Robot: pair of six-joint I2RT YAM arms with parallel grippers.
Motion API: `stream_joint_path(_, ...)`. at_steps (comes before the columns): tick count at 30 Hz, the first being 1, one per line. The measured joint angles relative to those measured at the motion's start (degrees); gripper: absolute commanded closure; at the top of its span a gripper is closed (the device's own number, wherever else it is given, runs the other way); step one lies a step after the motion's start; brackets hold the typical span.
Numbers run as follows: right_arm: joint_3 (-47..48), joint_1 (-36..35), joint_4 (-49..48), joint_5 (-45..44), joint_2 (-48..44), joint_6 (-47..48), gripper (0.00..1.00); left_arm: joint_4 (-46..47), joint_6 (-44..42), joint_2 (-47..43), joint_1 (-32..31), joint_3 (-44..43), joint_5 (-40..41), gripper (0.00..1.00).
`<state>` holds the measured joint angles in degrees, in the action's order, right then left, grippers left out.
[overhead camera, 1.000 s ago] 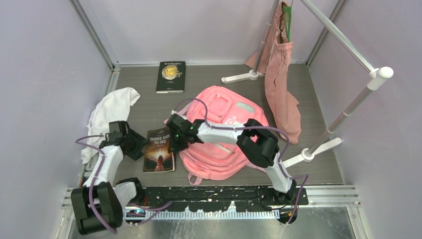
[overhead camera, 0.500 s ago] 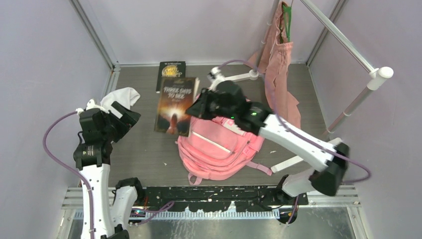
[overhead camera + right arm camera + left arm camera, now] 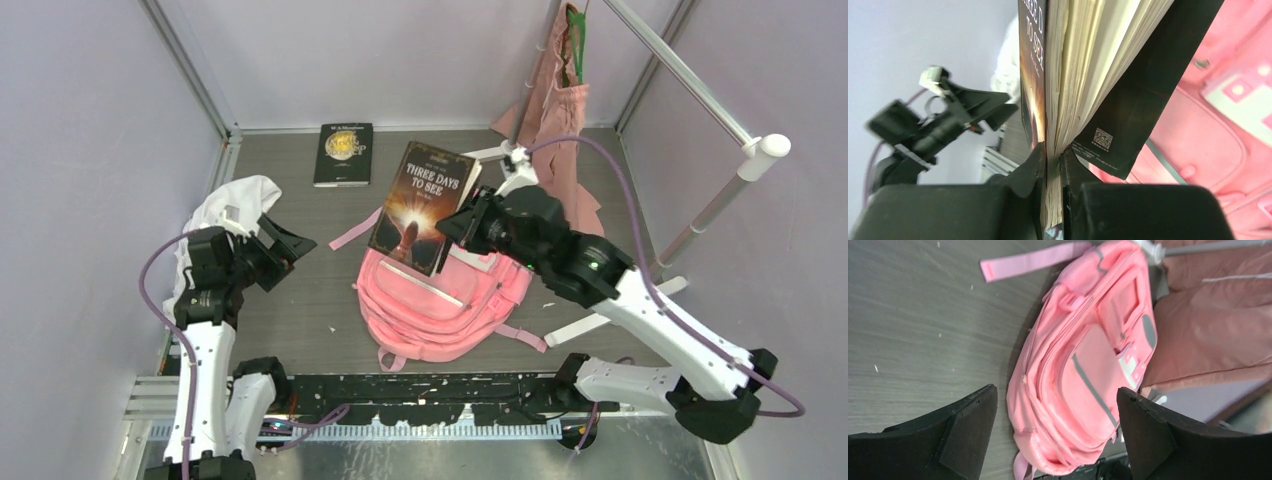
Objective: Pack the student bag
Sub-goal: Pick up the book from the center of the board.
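The pink student bag lies flat on the table's middle; it also shows in the left wrist view and the right wrist view. My right gripper is shut on the "Three Days to See" book and holds it in the air above the bag's far end. In the right wrist view the jaws clamp its pages, the back cover hanging loose. My left gripper is open and empty, left of the bag, pointing at it.
A second dark book lies at the back. A white cloth lies at the left behind my left arm. A dusty-pink garment hangs from a white rack at the right, its feet beside the bag.
My right gripper picked the book up off the table left of the bag and carried it up and right over the bag. My left arm rose, its gripper facing the bag.
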<state>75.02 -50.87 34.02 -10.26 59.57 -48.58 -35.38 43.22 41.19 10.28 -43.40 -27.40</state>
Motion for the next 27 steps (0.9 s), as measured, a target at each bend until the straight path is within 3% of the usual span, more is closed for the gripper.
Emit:
stream_joint_path(6, -9.1, 0.9, -2.8, 1.5, 10.9, -7.3, 0.99, 1.7, 3.1, -2.6, -4.9, 9.2, 0.8, 0.08)
stream_joint_path(11, -14.1, 4.7, -8.8, 7.3, 20.9, -14.4, 0.99, 3.4, 7.4, -6.4, -13.6, 14.5, 3.9, 0.08)
stream_joint_path(18, -15.0, 9.2, -20.8, 15.3, 28.0, -22.6, 0.99, 10.1, 13.4, -6.0, -22.6, 21.2, 8.7, 0.07)
stream_joint_path(27, -15.6, 9.6, -29.4, 22.0, 30.0, -28.6, 0.99, 27.2, 24.4, -4.2, -23.9, 31.2, 13.0, 0.17)
